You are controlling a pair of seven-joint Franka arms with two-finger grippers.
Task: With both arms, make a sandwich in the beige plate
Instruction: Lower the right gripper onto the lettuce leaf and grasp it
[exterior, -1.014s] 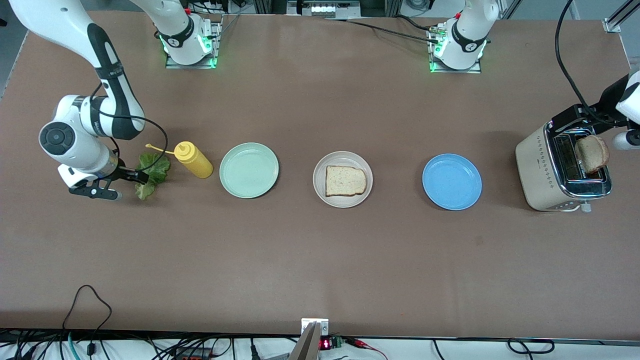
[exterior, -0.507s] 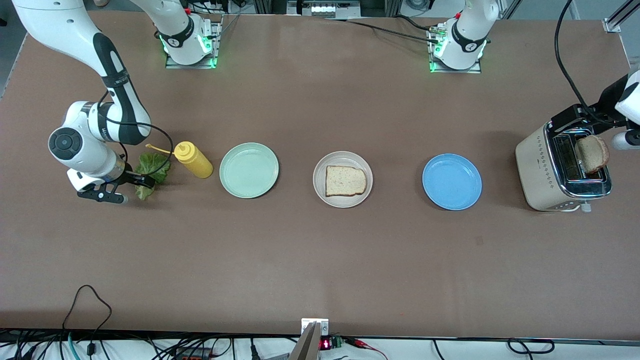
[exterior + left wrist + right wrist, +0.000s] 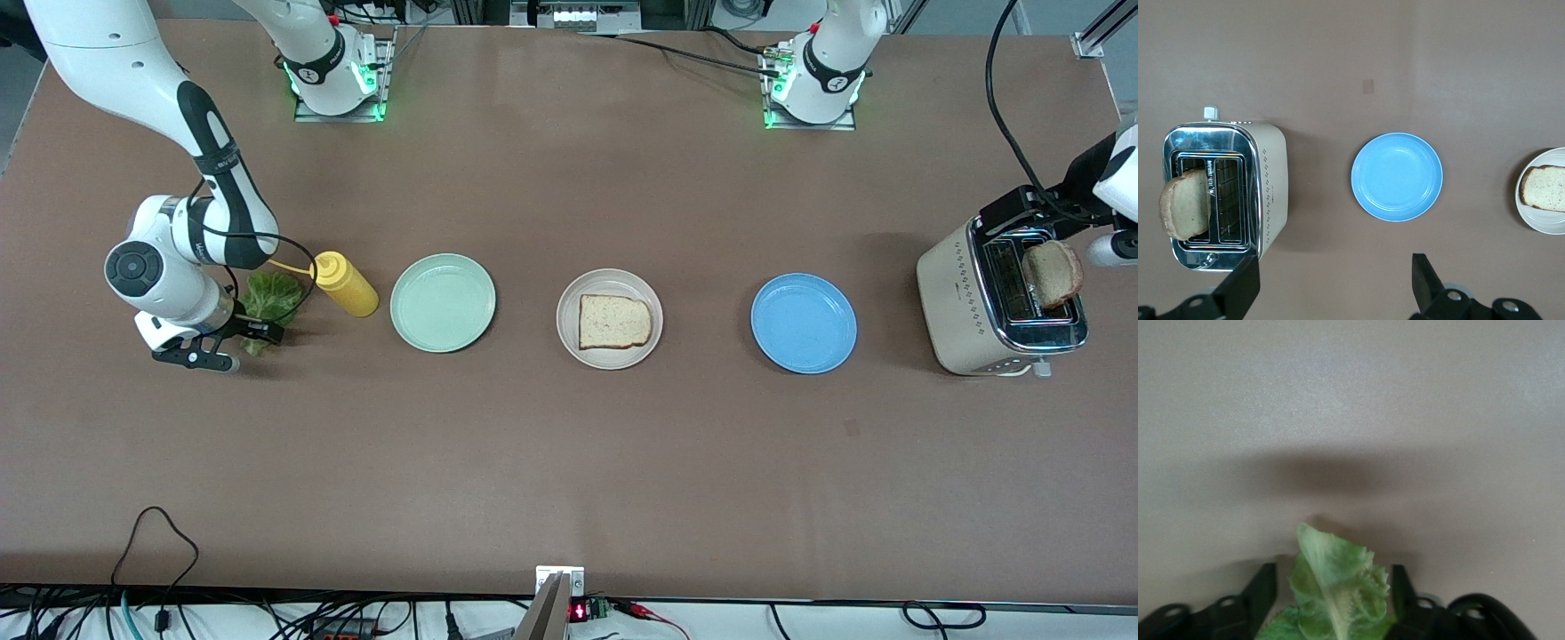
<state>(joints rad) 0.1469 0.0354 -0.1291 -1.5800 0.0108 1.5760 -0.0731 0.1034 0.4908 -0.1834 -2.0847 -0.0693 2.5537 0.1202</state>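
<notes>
**Sandwich one layer deep, lettuce not yet in hand**

Only a base so far: one bread slice (image 3: 614,321) lying flat in the beige plate (image 3: 569,331), no leaf and no top slice on it yet. Flanked by a mint-green plate (image 3: 442,302) toward the right arm's end and a blue plate (image 3: 803,323) toward the left arm's end, both bare. Lettuce leaf (image 3: 269,297) beside the mustard bottle (image 3: 345,284), well apart from the beige plate, between the closing jaws of the right gripper (image 3: 238,341), not yet pinched. Second slice (image 3: 1052,273) standing up out of the toaster (image 3: 999,302); left gripper (image 3: 1331,283) hovering above the toaster, jaws wide, holding nothing. Left to do, seemingly: leaf onto the base, then toaster slice on top.
</notes>
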